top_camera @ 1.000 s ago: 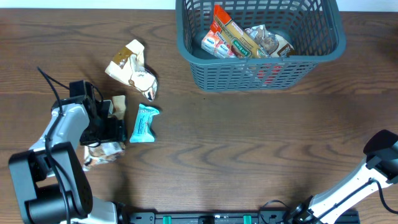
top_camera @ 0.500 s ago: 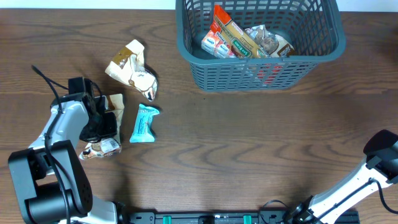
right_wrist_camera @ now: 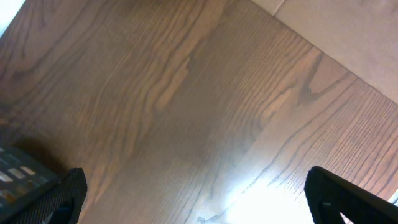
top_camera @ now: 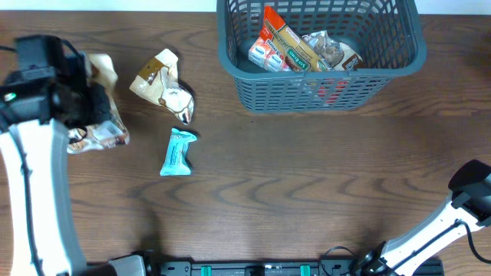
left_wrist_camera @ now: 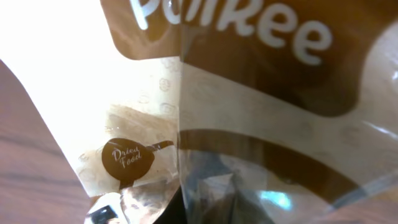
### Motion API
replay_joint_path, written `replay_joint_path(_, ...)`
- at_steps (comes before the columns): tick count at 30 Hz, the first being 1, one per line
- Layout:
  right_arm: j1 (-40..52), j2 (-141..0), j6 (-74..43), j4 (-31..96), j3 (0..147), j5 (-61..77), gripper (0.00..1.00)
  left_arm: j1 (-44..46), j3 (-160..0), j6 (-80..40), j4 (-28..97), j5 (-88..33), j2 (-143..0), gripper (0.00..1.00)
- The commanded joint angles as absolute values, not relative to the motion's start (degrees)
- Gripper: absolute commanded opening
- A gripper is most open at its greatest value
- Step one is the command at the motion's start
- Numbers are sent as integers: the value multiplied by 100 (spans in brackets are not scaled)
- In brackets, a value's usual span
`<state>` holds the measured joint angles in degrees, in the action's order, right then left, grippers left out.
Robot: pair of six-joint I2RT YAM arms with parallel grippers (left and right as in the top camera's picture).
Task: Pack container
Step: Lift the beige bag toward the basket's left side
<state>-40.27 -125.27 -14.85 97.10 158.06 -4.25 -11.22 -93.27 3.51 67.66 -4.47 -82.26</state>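
**Left claw** [top_camera: 83, 106]: closed on a cream-and-brown snack pouch [top_camera: 100, 129]. From your wrist camera the snack pouch [left_wrist_camera: 261, 124] fills the frame. It shows large white lettering on a brown band and a small round brown badge reading "Dried Food". It is held well clear of the bench [top_camera: 307, 184].

**Right claw** [right_wrist_camera: 199, 193]: jaws spread wide, nothing between them. Only its dark tips show at the lower corners, with bare bench [right_wrist_camera: 186, 93] below.

**Basket** [top_camera: 322, 90]: dark grey-blue with slotted sides. It stands well to the right of your left claw, toward the far edge of the bench, and well apart from your right claw. Inside it you have:
- an orange-and-white packet [top_camera: 268, 46], standing on end
- a green-and-gold packet [top_camera: 295, 50], leaning against the first
- a crumpled brown-and-silver wrapper [top_camera: 331, 50], beside them

**Crumpled packet** [top_camera: 163, 86]: cream and brown, loose on the bench just right of your left claw, between it and the basket.

**Teal bar** [top_camera: 177, 151]: flat on the bench, right of your left claw and nearer the arm bases. It lies near the crumpled packet but not touching it.
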Motion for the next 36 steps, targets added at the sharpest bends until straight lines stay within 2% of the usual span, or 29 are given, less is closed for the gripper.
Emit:
replay_joint_path(1, -4042, -12529, -1455, 9727, 15817, -403, 99, -781, -10042, 534, 6945, -425, -8053, 6)
replay_joint_path(6, -4042, -12527, -1455, 9727, 15817, -403, 99, 231, -10772, 532, 6888, -425, -8038, 6)
replay_joint_path(13, -4042, -12527, -1455, 9727, 15817, -403, 99, 1715, -10868, 534, 6193, -145, -8285, 6)
replay_joint_path(15, -4042, -12529, -1455, 9727, 15817, -403, 99, 1905, -10868, 530, 6066, 78, -8385, 6)
replay_joint_path(32, -4042, -12529, -1455, 9727, 15817, -403, 99, 2012, -10873, 526, 5708, -93, -8554, 6)
replay_joint_path(33, -4042, -12529, -1455, 9727, 15817, -403, 99, 2012, -10871, 530, 5732, -62, -8554, 17)
replay_joint_path(34, -4042, -12529, -1455, 9727, 15817, -403, 99, 2012, -10866, 530, 5745, 19, -8556, 37)
replay_joint_path(35, -4042, -12527, -1455, 9727, 15817, -403, 99, 2003, -10851, 532, 5778, 167, -8560, 65)
replay_joint_path(36, -4042, -12529, -1455, 9727, 15817, -403, 99, 1994, -10825, 532, 5802, 318, -8565, 74)
